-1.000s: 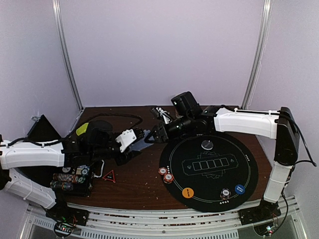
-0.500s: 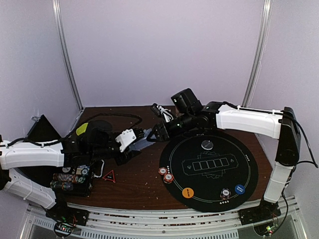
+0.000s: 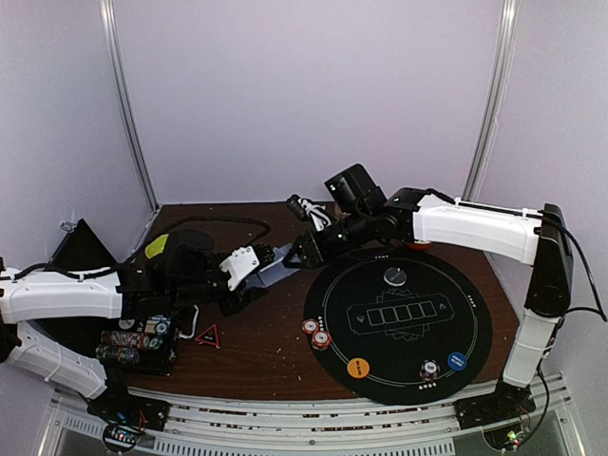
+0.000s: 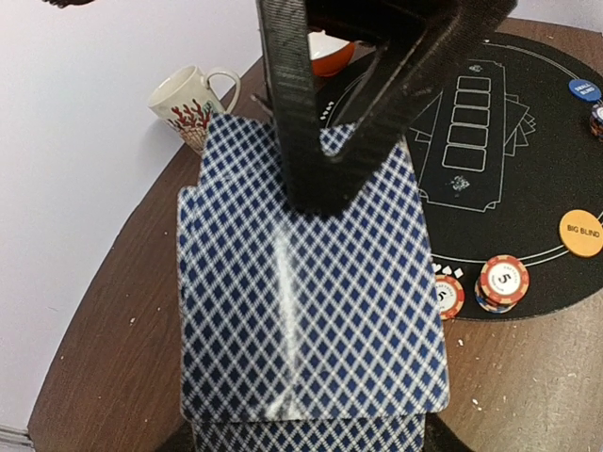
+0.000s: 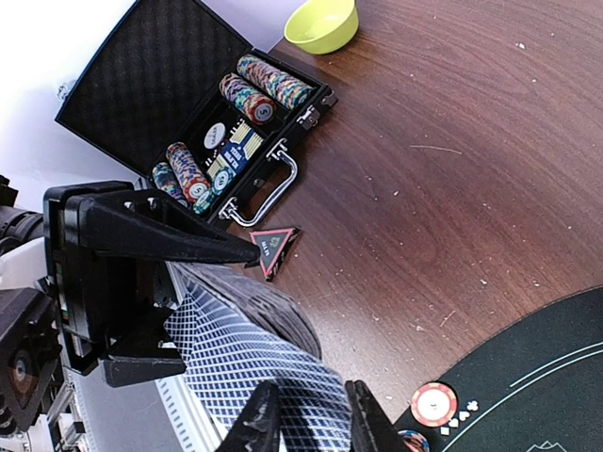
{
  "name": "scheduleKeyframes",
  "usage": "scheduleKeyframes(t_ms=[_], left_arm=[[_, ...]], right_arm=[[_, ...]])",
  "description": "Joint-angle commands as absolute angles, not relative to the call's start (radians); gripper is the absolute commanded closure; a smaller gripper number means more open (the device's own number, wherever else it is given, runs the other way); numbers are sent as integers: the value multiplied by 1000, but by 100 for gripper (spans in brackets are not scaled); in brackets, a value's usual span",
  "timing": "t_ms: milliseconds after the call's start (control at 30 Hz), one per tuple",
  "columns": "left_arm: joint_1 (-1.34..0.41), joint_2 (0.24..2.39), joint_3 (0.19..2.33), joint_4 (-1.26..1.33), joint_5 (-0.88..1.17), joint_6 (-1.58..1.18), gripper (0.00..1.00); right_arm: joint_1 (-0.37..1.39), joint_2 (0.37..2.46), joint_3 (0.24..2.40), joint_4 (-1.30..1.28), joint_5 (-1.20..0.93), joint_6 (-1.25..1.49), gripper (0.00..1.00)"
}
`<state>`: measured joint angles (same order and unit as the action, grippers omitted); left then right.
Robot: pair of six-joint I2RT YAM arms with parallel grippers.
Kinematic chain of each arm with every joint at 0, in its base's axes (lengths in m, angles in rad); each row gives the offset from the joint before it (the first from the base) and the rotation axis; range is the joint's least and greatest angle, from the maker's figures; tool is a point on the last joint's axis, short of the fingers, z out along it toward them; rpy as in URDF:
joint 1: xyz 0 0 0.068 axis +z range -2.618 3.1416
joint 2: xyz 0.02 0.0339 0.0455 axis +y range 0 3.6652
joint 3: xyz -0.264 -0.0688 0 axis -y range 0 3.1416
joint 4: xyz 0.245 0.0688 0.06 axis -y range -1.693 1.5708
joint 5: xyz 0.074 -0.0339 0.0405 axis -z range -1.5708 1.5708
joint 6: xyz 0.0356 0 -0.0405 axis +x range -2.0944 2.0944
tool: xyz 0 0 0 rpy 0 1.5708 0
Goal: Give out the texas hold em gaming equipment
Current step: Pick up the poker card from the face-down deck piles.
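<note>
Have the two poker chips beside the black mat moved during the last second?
No. The chips still sit at the mat's left edge, as before.

Red triangle (image 5: 273,247) beside open black case (image 5: 141,85); lime bowl (image 5: 323,23) near it

The playing cards (image 4: 311,311) show a blue-and-white diamond lattice, the poker chips (image 4: 504,280) red-and-white stripes, the mug (image 4: 188,102) red coral on white, the bowl (image 5: 322,23) lime green.

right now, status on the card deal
left jaws shut on deck. right jaws on top card, grip unclear. nothing between them and the mat.
</note>
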<state>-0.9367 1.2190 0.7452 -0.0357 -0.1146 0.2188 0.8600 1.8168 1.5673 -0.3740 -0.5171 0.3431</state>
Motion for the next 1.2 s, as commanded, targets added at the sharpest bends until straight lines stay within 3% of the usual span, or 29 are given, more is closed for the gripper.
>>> scheduleKeyframes(t_ms=[0,167,533,800,1167], left_arm=[[-931,1208,737,12,-126,212,48],[-931,1213,733,11,-129,209,48],[-931,1213,724,13,-134,204,48],[-931,1217,723,16,-132,203,48],[-931,1221,729,1,-138,178,48]], right_arm=[[863,1781,1603,-434,-471,320,77],[863,1771,1611,-457,-455,312,86],[863,1769,1628,-492,-440,296,87],[863,1757,1660,-519,-442,278,100],[798,1651,1667,-497,-575,284,100]])
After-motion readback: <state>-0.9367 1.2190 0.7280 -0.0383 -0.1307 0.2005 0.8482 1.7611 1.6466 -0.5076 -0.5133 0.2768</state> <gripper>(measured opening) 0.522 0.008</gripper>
